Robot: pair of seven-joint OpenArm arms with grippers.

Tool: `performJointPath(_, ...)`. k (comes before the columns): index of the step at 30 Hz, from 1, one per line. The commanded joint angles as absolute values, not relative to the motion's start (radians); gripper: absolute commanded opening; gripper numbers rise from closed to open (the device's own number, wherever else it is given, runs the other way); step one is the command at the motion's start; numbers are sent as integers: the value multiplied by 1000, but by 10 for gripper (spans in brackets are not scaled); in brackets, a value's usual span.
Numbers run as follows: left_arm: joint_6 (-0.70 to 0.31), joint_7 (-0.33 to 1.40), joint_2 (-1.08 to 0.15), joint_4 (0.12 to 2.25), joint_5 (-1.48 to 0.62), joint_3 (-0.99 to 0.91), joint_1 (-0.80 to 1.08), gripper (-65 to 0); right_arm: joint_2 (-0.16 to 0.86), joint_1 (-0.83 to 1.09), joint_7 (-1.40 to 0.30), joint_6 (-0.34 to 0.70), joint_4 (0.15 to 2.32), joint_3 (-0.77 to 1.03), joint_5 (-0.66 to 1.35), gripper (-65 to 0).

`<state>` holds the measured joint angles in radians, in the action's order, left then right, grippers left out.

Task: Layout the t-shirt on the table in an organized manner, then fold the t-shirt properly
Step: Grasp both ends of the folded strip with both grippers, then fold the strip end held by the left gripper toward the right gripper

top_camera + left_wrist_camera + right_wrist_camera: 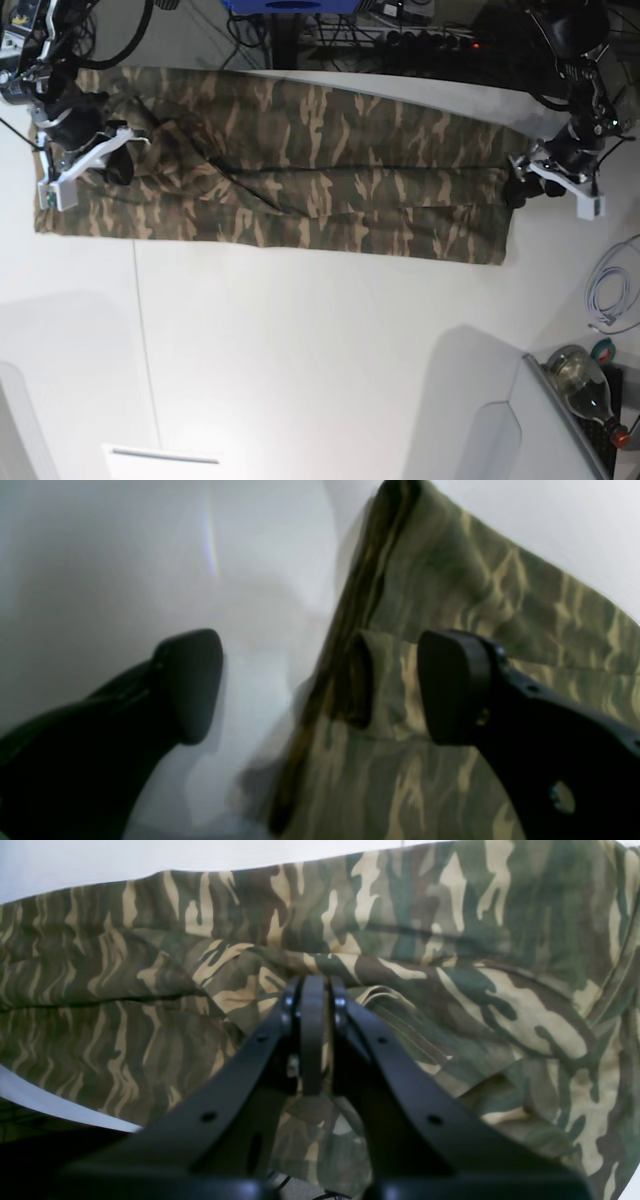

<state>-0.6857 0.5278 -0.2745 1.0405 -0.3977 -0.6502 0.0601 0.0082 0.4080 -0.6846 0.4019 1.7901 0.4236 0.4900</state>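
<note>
The camouflage t-shirt [300, 170] lies as a long folded band across the far part of the white table [300, 350]. My right gripper [314, 990] is shut and empty above a puckered fold of the t-shirt [450, 990]; in the base view this gripper [118, 162] is at the shirt's left end. My left gripper [320, 690] is open at the shirt's other end [520, 185]. One of its fingers [452, 685] hangs over the cloth [500, 595], and the other stands over bare table [125, 555] beside the folded edge. Nothing is between them.
Cables and equipment [400, 30] crowd the space behind the table's far edge. A bottle [580, 375] and a coiled white cable [605, 295] sit off the table's right side. A thin seam line [140, 330] runs down the tabletop.
</note>
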Motion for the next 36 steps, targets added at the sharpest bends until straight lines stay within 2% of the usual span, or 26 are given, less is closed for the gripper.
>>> performJointPath(1, -698, 507, -305, 1029, -417, -619, 42, -64, 15, 404, -668, 410, 1810, 426, 506, -626)
performJointPath(7, -664, 410, -312, 895, -417, -516, 15, -71, 15, 406, -670, 410, 1811, 429, 506, -627)
performJointPath(9, -657, 406, -312, 878, -417, -513, 15, -132, 15, 412, -670, 410, 1813, 430, 506, -627)
performJointPath(11, -656, 406, -312, 872, -417, -513, 15, -285, 15, 414, -668, 410, 1817, 432, 506, -627)
performJointPath(14, -654, 406, -312, 872, -417, -513, 15, -599, 15, 414, -668, 410, 1817, 432, 506, -627)
performJointPath(15, -654, 406, -312, 872, -417, -518, 13, -650, 15, 414, -668, 410, 1817, 432, 506, -627)
performJointPath(18, -651, 400, -315, 872, -418, -532, 5, -650, 15, 412, -670, 410, 1816, 432, 506, -627)
performJointPath(21, -651, 400, -338, 908, -418, -633, 12, -650, 15, 412, -671, 410, 1814, 430, 506, -627)
performJointPath(25, -642, 406, -341, 1090, -417, -734, 88, -650, 15, 414, -673, 410, 1810, 430, 506, -627)
performJointPath(29, -542, 407, -331, 1343, -417, -657, 219, -650, 16, 424, -673, 410, 1811, 429, 506, -627)
performJointPath(32, -452, 407, -278, 1526, -417, -596, 305, -650, 16, 426, -673, 410, 1811, 430, 506, -627)
performJointPath(36, -383, 409, -234, 1679, -417, -458, 358, -650, 16, 426, -676, 410, 1816, 427, 506, -627)
